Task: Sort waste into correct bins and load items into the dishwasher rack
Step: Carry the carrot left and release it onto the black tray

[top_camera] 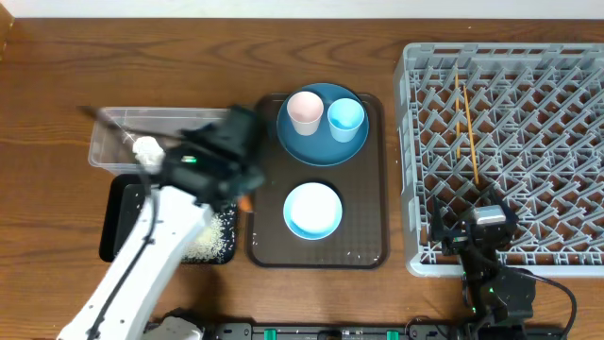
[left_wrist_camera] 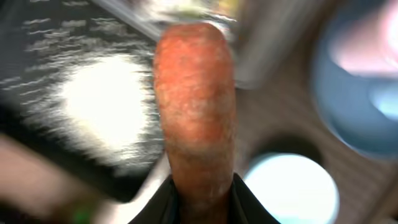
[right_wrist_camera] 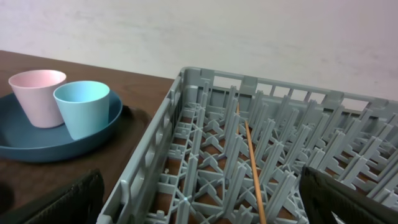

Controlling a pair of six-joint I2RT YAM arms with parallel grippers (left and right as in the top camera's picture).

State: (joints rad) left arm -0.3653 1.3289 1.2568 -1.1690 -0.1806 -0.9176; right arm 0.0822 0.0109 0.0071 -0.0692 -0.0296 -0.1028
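Dishwasher rack: holds only chopsticks; loading not yet begun. The right tool stands wide and empty at the rack's near-left corner.

Step in hand: waste sorting. The left tool is clamped narrow on the carrot, which juts forward from it, over the right edge of the black tray.

Next move, in my judgement: centre over that tray's rice, then release.

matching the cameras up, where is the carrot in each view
overhead: carrot, orange sliver by the left edge of the brown tray, mostly hidden
left wrist: carrot, centre of frame, gripped between the jaws
right wrist: not in it
shared landmark: blue plate, in all three views
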